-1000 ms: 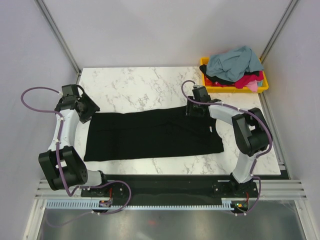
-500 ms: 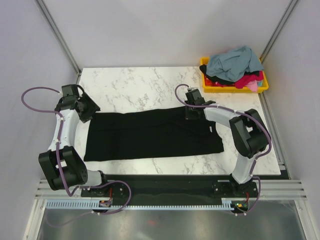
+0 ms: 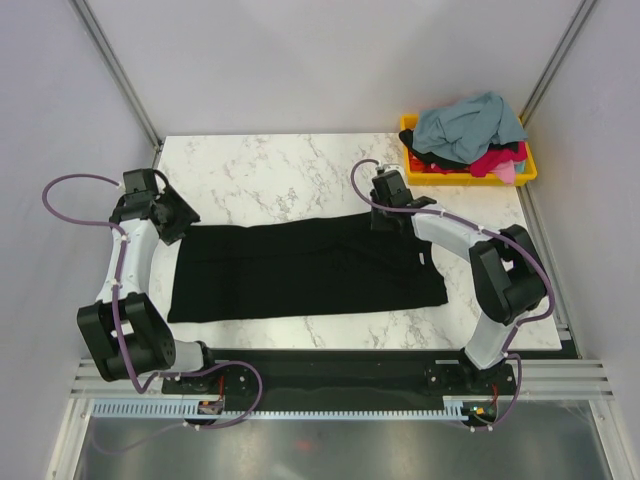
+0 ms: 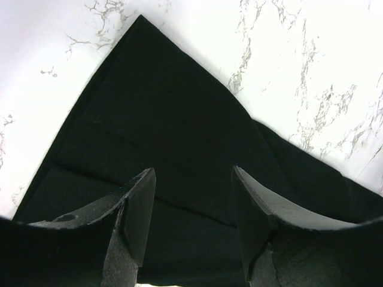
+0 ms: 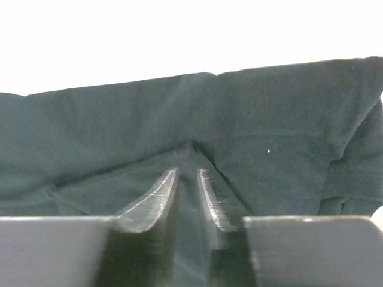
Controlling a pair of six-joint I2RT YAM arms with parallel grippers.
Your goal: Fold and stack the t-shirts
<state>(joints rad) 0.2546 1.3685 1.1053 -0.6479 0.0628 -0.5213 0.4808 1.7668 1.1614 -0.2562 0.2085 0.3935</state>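
A large black t-shirt [image 3: 300,265] lies flat across the table as a long band, with a small light mark [image 3: 424,260] near its right end. My left gripper [image 3: 178,215] hovers over its far left corner. In the left wrist view that gripper [image 4: 193,173] stands open above the black cloth [image 4: 167,107], with nothing between its fingers. My right gripper [image 3: 388,212] sits at the shirt's far edge, right of the middle. In the right wrist view its jaws [image 5: 188,170] are a narrow gap apart, and a raised fold of the shirt [image 5: 119,119] peaks just past the tips.
A yellow bin [image 3: 470,178] at the back right corner holds a heap of shirts: grey-blue [image 3: 465,125] on top, magenta-red [image 3: 495,160], pink [image 3: 508,172] and black [image 3: 440,155]. Bare marble [image 3: 290,170] shows behind the black shirt. Grey walls close in on both sides.
The right gripper rose a little at the shirt's far edge. Its jaws closed and have parted a little. The left arm has not moved.
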